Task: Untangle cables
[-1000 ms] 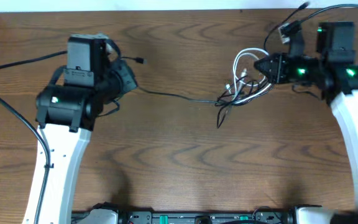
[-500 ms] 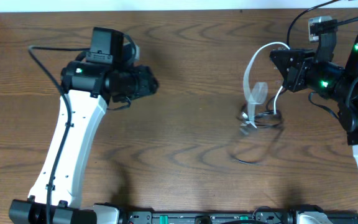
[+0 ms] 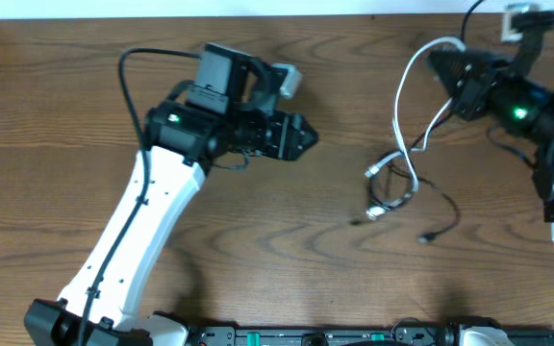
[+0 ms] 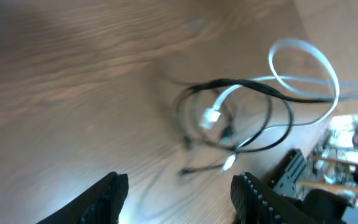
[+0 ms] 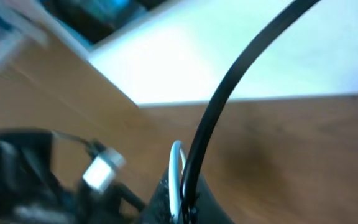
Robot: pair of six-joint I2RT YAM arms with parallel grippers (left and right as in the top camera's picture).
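— Left gripper [image 3: 301, 141] has swung right toward the cables [image 3: 399, 183], jaws apart and empty.
— Right gripper [image 3: 438, 65], far right, pinches their lifted strands; the knot lies right of centre. Separating them: left should grab a loose loop next.

Dark wood-grain table [image 3: 258, 240] (glossy in patches), with a white surface [image 3: 210, 8] beyond its far edge.

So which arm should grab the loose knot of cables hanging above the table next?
Left. Its claw is open, empty and pointing at the cables hanging above the table; the right claw is shut on the white cable, holding it up.
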